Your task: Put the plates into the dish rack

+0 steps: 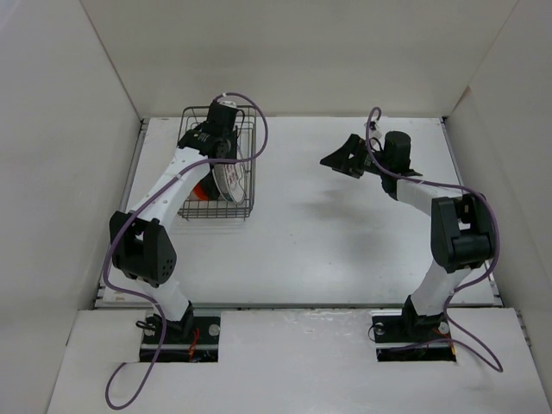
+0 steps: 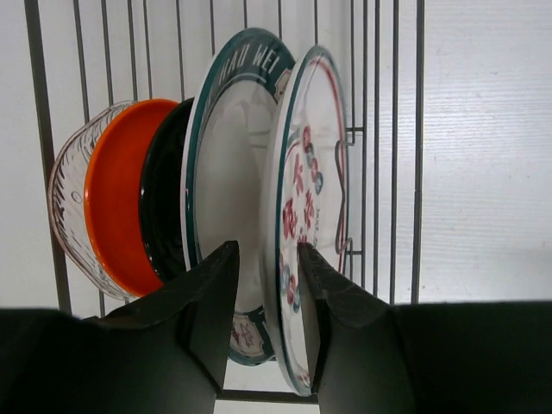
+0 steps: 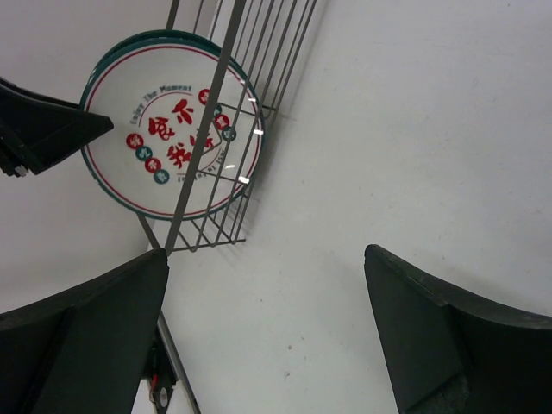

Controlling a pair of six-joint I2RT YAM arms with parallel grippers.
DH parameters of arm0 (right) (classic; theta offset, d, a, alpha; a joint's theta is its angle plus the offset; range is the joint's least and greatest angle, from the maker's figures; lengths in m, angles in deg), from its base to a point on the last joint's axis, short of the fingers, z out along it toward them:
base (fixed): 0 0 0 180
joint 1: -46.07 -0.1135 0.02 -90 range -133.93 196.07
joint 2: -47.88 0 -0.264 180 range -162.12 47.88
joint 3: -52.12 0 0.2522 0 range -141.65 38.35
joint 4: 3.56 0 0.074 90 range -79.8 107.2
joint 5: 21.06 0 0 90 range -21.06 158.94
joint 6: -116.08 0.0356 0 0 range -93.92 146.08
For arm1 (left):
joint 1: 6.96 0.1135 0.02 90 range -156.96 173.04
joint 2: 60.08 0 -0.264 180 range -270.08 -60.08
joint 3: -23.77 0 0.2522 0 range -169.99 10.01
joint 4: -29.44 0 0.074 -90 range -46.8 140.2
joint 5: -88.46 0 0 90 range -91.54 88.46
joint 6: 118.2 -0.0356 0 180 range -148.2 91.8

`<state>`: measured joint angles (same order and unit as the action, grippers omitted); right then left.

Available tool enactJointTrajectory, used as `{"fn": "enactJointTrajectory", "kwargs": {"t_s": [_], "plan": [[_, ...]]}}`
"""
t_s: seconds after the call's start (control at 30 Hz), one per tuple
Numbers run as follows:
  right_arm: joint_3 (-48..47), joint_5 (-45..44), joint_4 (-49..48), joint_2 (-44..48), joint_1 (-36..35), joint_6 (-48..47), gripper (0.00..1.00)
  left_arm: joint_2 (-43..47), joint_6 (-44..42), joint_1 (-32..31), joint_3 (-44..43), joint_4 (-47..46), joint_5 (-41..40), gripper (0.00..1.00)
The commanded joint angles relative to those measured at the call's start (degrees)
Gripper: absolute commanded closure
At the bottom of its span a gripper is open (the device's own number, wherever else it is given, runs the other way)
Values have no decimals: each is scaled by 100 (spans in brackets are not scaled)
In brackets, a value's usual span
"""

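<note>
The dark wire dish rack (image 1: pixel 252 177) stands at the back left. Five plates stand on edge in it, side by side: clear (image 2: pixel 69 198), orange (image 2: pixel 116 198), black (image 2: pixel 164 207), white with a blue-green rim (image 2: pixel 228 172), and white with red marks (image 2: pixel 302 198). My left gripper (image 2: pixel 267 259) reaches into the rack and straddles the rim of the red-marked plate. Its right finger lies against the plate and a gap shows at the left finger, so it is open. My right gripper (image 1: pixel 341 159) is wide open and empty, above the table to the right of the rack. The red-marked plate also shows in the right wrist view (image 3: pixel 147 164).
White walls enclose the table at the back and both sides. The rack's upright wires (image 2: pixel 395 129) stand close around my left gripper. White tabletop (image 3: pixel 388 129) lies under my right gripper.
</note>
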<state>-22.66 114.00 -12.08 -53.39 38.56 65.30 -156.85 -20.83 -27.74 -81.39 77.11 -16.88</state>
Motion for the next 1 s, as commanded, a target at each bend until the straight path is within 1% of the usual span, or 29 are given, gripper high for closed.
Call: {"fn": "enactJointTrajectory", "kwargs": {"t_s": [0.0,0.1,0.2,0.27,0.33,0.37,0.4,0.47,0.5,0.53,0.57,0.63,0.67,0.73,0.77,0.8,0.93,0.97], "plan": [[-25,108,-189,20,39,-81,0,141,18,3,8,-209,144,69],[-25,108,-189,-33,39,-81,0,141,-35,3,8,-209,145,69],[-25,108,-189,-33,39,-81,0,193,-95,3,-45,-209,346,68],[-25,161,-189,-85,39,-81,0,255,-96,3,-115,-209,416,63],[-86,161,-189,-85,39,-81,0,317,-148,3,-229,-148,417,63],[-86,161,-189,-85,39,-81,0,369,-149,3,-230,-148,356,63],[-86,213,-189,-85,39,-81,0,370,-149,3,-299,-96,277,60],[-86,214,-189,-85,39,-81,0,492,-202,3,-361,-95,93,57],[-86,162,-189,19,39,-142,0,493,-202,3,-414,-95,-39,55],[-86,31,-84,133,91,-195,0,553,-254,3,-414,-95,-257,46],[-86,-223,-5,256,92,-300,0,632,-254,3,-475,-95,-329,41],[-279,-479,688,519,92,-755,0,720,-315,143,-476,-95,-383,33],[-349,-620,890,582,92,-871,0,791,-316,266,-545,-95,-383,30],[-464,-708,1303,801,161,-1039,0,844,-394,328,-730,-25,-331,28],[-464,-805,1419,898,162,-1100,0,931,-482,328,-792,45,-330,25],[-464,-1101,1533,995,162,-1101,0,1002,-483,328,-862,45,-330,22],[-526,-1771,2306,1478,162,-1372,0,1362,-623,398,-862,-69,-409,11],[-578,-1929,2655,1723,162,-1478,0,1432,-623,468,-862,-69,-409,7]]}}
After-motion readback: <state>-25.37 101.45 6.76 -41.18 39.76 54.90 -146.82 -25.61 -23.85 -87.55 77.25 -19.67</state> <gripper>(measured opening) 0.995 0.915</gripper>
